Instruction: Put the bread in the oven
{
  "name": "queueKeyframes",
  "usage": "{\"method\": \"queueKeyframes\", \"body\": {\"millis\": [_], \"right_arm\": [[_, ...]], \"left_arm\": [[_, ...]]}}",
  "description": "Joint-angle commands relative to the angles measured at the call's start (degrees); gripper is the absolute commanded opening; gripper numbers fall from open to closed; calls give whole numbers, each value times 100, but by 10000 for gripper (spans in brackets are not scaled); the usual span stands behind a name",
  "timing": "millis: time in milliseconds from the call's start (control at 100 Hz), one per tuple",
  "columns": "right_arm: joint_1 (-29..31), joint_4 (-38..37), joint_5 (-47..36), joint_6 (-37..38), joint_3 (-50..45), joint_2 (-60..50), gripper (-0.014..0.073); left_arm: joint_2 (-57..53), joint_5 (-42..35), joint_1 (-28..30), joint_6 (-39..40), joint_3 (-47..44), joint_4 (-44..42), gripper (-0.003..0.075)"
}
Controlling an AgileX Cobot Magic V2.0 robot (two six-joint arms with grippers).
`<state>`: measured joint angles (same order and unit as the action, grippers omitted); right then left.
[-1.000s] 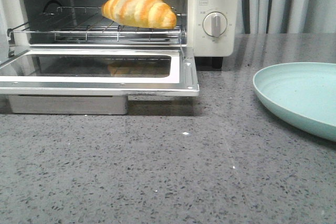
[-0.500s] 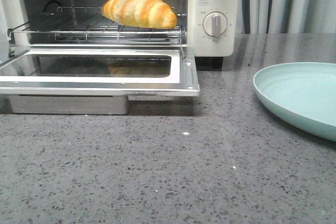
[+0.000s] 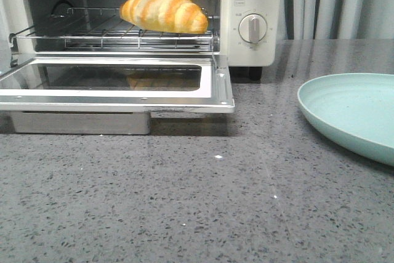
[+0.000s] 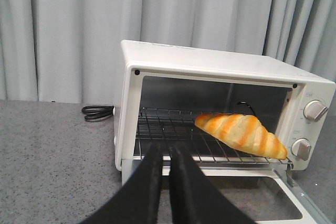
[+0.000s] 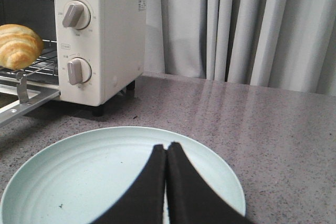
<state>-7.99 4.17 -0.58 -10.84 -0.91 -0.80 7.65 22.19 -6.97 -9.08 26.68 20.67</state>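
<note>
Nothing moved; bread (image 3: 164,9) on rack.

I see my left gripper (image 4: 167,148) with fingers pressed together, empty; my right gripper (image 5: 166,148) likewise closed, holding nothing.

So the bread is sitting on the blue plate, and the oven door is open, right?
Not quite. The bread lies on the wire rack inside the oven, as the front view shows. The plate holds nothing. The door is indeed open.
</note>
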Motion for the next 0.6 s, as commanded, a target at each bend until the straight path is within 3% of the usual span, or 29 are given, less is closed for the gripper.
{"method": "queueKeyframes", "body": {"millis": [0, 90, 590], "right_arm": [[42, -417, -427, 429, -53, -108, -44], [42, -1165, -427, 1232, -53, -108, -44], [42, -867, -414, 851, -53, -108, -44]], "left_arm": [[74, -416, 15, 57, 140, 90, -20], [74, -416, 15, 57, 140, 90, -20], [74, -416, 15, 57, 140, 90, -20]]}}
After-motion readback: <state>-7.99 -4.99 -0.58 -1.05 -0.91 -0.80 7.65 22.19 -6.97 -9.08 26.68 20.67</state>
